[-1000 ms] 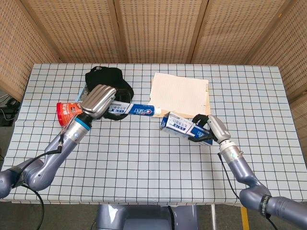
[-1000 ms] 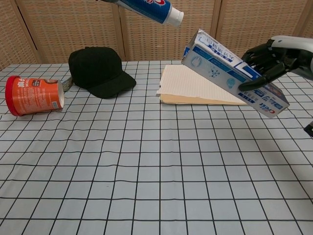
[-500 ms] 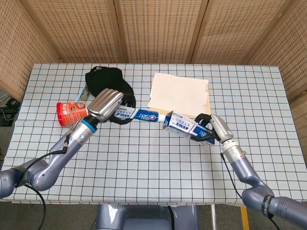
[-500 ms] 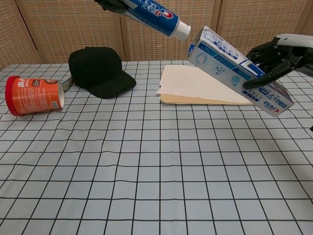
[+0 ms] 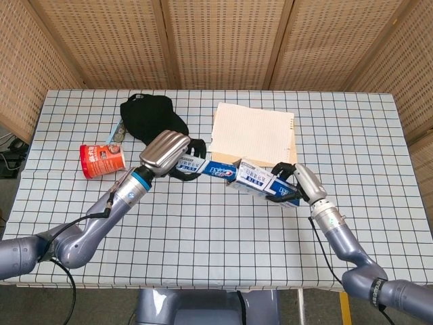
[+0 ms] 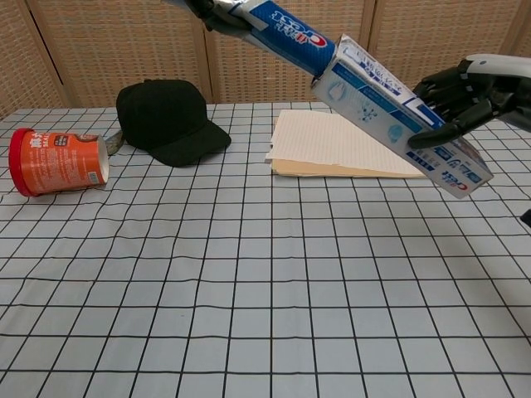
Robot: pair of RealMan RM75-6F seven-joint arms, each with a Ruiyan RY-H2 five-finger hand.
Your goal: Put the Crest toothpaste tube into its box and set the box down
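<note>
My left hand (image 5: 167, 152) grips the blue Crest toothpaste tube (image 6: 286, 33), its cap end inside the open mouth of the blue-and-white cardboard Crest box (image 6: 404, 127). My right hand (image 5: 298, 181) holds that box tilted above the checked worktop (image 6: 249, 274). At nine o'clock lies an orange cup (image 6: 56, 161) with unreadable lettering, beside a black cap (image 6: 166, 120)

The toothpaste tube (image 6: 286, 33) is deep blue with red and white lettering, and its box (image 6: 401, 127) is white and pale blue with a darker blue stripe. A black cap (image 6: 164, 121), an orange-red cup with a white rim (image 6: 58, 161) and a cream notepad (image 5: 254, 134) lie on a white tablecloth gridded in black (image 6: 249, 307). Behind stands tan woven panelling (image 5: 216, 40).
</note>
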